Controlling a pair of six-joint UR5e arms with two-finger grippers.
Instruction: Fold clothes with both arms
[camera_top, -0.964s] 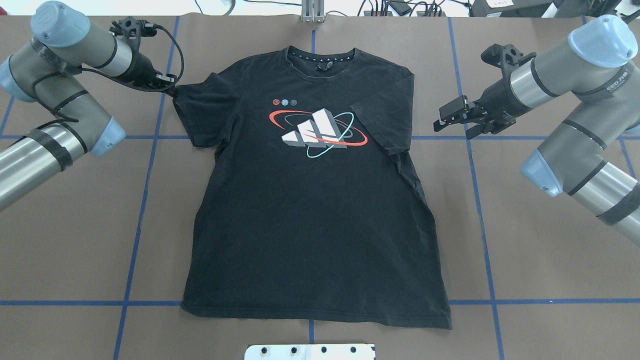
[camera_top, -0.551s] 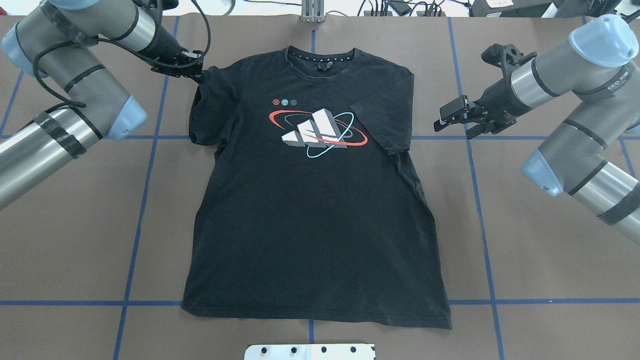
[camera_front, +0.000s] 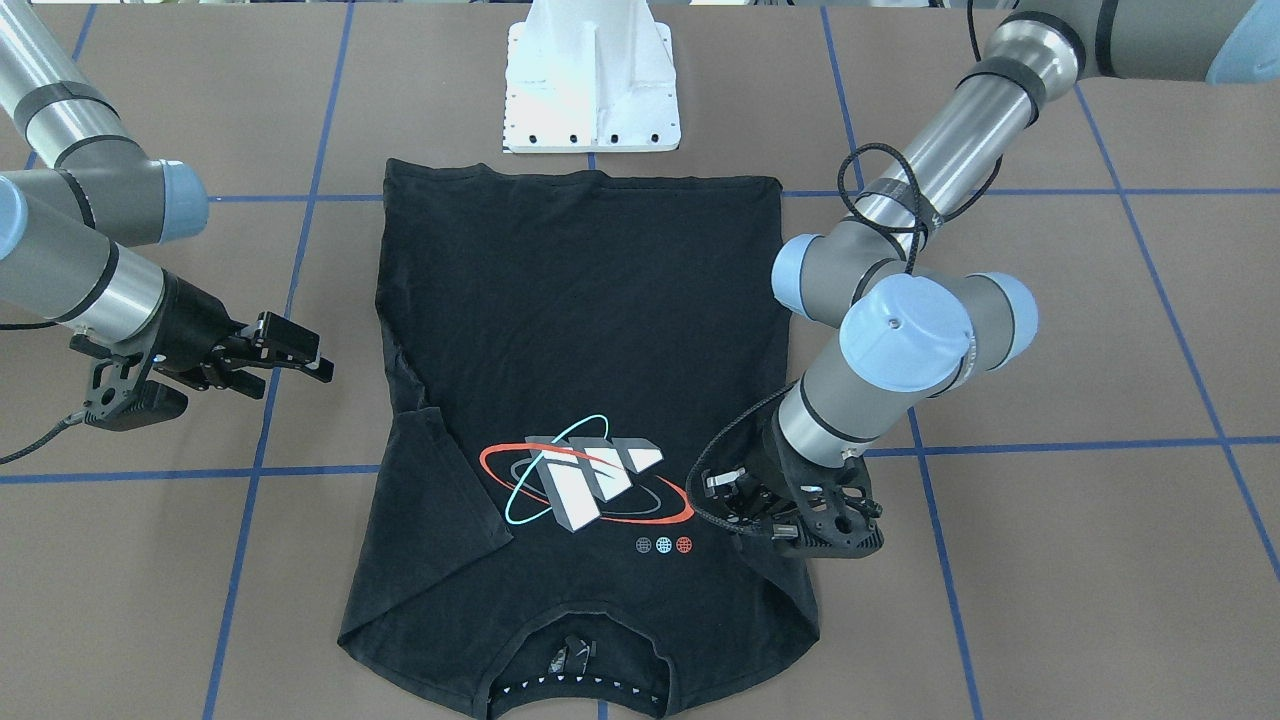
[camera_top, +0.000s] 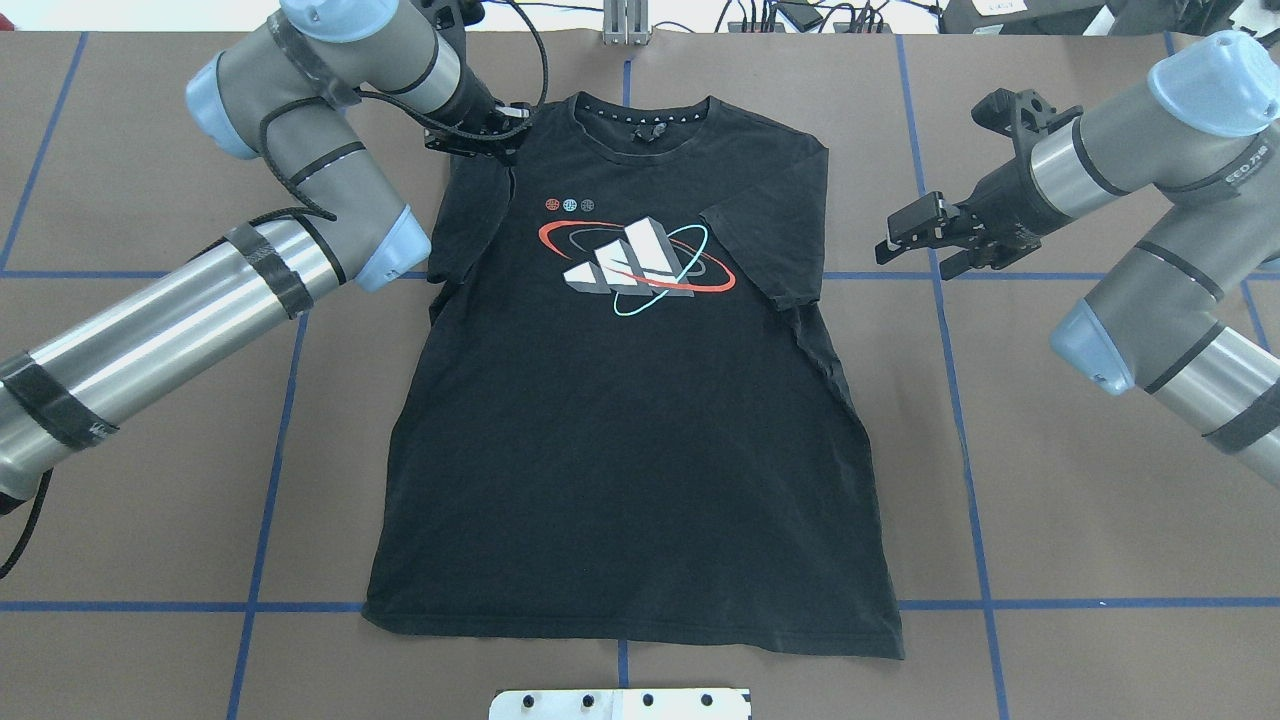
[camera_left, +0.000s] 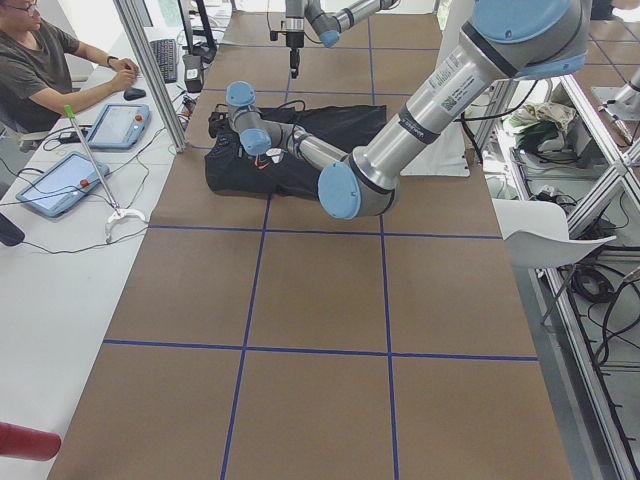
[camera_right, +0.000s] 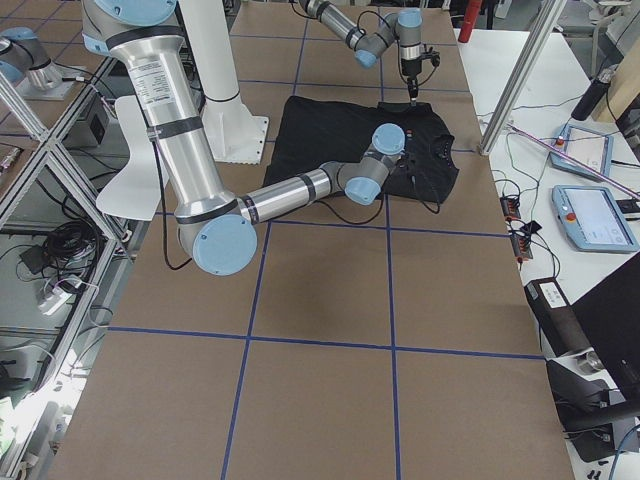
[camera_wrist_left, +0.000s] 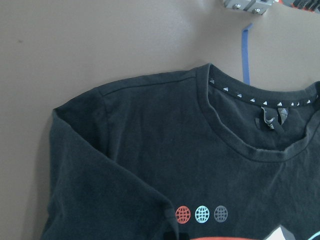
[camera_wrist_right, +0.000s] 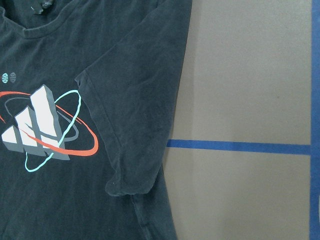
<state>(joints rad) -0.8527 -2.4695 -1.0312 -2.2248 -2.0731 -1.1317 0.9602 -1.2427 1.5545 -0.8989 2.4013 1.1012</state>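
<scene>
1. Nearest me, the T-shirt (camera_top: 630, 450) lies flat, graphic up, on the table (camera_top: 150, 500).
2. My right gripper (camera_top: 912, 240) hangs spread, near the tucked right sleeve (camera_top: 770, 240).
3. Farthest, my left gripper (camera_top: 490, 135) sits over the folded left sleeve (camera_top: 462, 215); I cannot tell its grip. Releasing askew could bunch the sleeve.
4. The left wrist view shows the sleeve edge by 3 globes (camera_wrist_left: 201, 214); in the front-facing view, my wrist covers it.

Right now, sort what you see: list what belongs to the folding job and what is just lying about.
Job: black T-shirt, left gripper at its sleeve, right gripper beside it.
Lying about: white pedestal, tablets and keyboard on the side desk.
</scene>
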